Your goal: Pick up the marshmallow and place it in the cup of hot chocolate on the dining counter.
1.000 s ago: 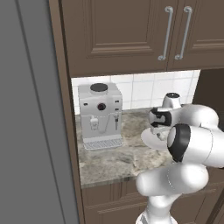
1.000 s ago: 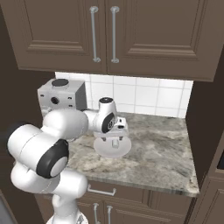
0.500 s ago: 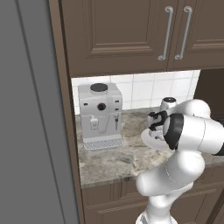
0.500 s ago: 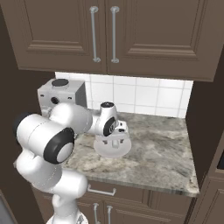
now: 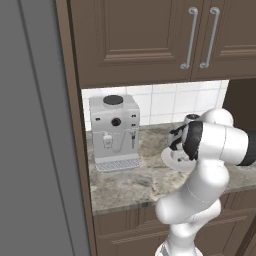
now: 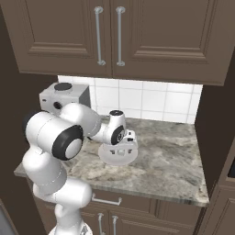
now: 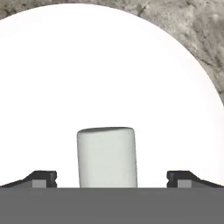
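Lying on the white plate (image 7: 52, 65), the marshmallow (image 7: 106, 156) points lengthwise between the released pincer's (image 7: 112, 178) tips.

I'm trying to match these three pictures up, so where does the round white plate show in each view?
Left base view: the plate peeks out at right of centre, mostly behind the arm.
Right base view: the plate lies at centre on the counter, under the gripper.
Hand view: the plate spreads beneath the marshmallow.
Shared landmark: the marbled counter.
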{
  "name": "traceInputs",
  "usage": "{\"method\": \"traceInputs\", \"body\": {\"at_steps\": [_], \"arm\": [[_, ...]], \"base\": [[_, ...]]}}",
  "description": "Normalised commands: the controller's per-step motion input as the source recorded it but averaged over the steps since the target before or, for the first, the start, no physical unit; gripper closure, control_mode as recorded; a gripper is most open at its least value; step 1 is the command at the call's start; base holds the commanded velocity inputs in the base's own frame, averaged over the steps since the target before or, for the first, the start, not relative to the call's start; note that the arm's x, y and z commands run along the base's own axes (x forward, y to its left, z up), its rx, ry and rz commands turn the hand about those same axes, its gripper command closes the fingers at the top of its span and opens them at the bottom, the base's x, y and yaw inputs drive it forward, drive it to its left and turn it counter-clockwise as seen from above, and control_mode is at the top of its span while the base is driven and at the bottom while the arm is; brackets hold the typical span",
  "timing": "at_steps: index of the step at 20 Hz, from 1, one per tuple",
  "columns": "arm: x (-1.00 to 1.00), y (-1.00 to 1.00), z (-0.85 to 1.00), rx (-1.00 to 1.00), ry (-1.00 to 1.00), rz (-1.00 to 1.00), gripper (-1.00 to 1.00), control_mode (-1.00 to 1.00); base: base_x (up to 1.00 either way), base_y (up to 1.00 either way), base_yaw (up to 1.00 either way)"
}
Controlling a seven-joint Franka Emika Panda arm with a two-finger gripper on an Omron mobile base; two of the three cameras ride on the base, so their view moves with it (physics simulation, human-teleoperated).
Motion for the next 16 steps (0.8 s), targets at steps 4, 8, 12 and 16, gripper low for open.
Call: {"method": "traceInputs", "body": {"at_steps": [4, 8, 12, 16], "arm": [[0.0, -0.02, -0.3, 0.0, 0.05, 0.0, -1.0, -1.0], [0.0, 0.0, -0.26, 0.0, 0.02, 0.0, 1.0, -1.0], [0.0, 0.0, 0.0, 0.0, 0.0, 0.0, 1.0, -1.0], [0.0, 0.0, 0.0, 0.0, 0.0, 0.0, 1.0, -1.0]], "base": [[0.0, 0.0, 0.0], [0.0, 0.0, 0.0], [0.0, 0.0, 0.0], [0.0, 0.0, 0.0]]}}
